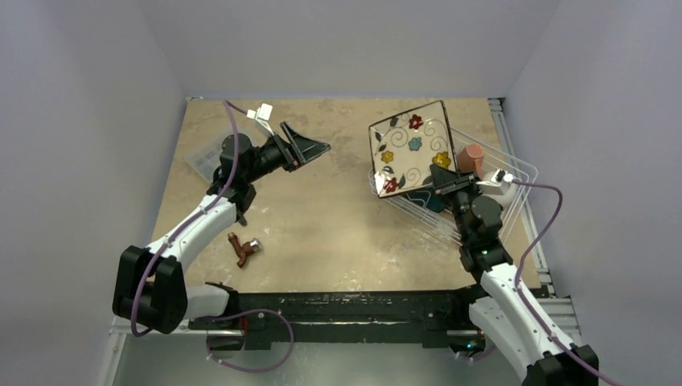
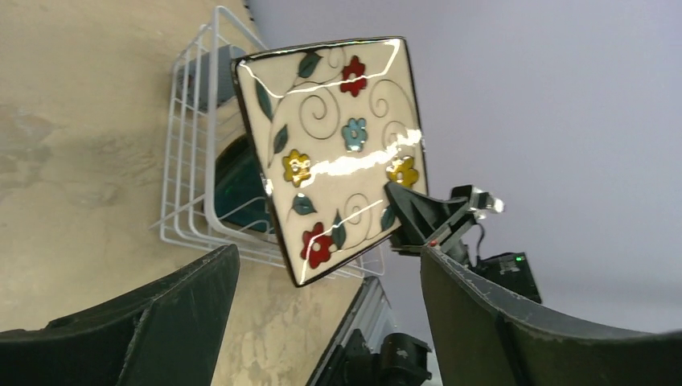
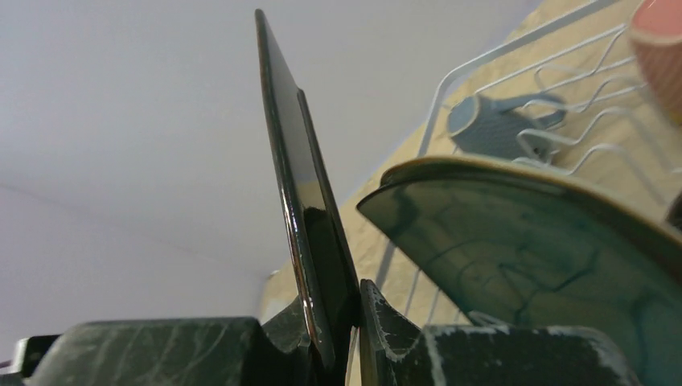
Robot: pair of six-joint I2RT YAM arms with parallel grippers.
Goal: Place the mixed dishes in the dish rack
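From the top camera, the right gripper (image 1: 438,186) is clamped on the lower right edge of the square dark-rimmed flower-patterned plate (image 1: 412,149). The plate is lifted and tilted, painted face toward the camera, over the left end of the large white wire dish rack (image 1: 519,170), which sits at the right side of the tan table (image 1: 338,217). A pink mug (image 1: 471,159) stands in the rack just right of the plate. A sliver of the round teal plate (image 1: 425,203) shows in the rack below the gripper. The left gripper (image 1: 310,147) hangs over the back left of the table, well apart from the rack, with its jaws spread wide and nothing between them. A clear plastic compartment box (image 1: 199,159) lies partly under that arm, and a small copper-brown pipe fitting (image 1: 244,250) lies on the table nearer the bases.

In the left wrist view, the left arm's own dark fingers (image 2: 161,322) frame the bottom of the picture, far apart and empty. Across the table the flowered plate faces this camera, gripped at one edge by the right gripper. The rack is behind it, with the teal plate standing inside and a pale blue mug (image 2: 211,76) at the rack's far end.

In the right wrist view, the flowered plate is seen edge-on and upright, its lower edge pinched between the two fingers. The teal plate leans just to its right with a gap between them. The pale blue mug sits among the rack wires farther on, and the pink mug is at the top right corner
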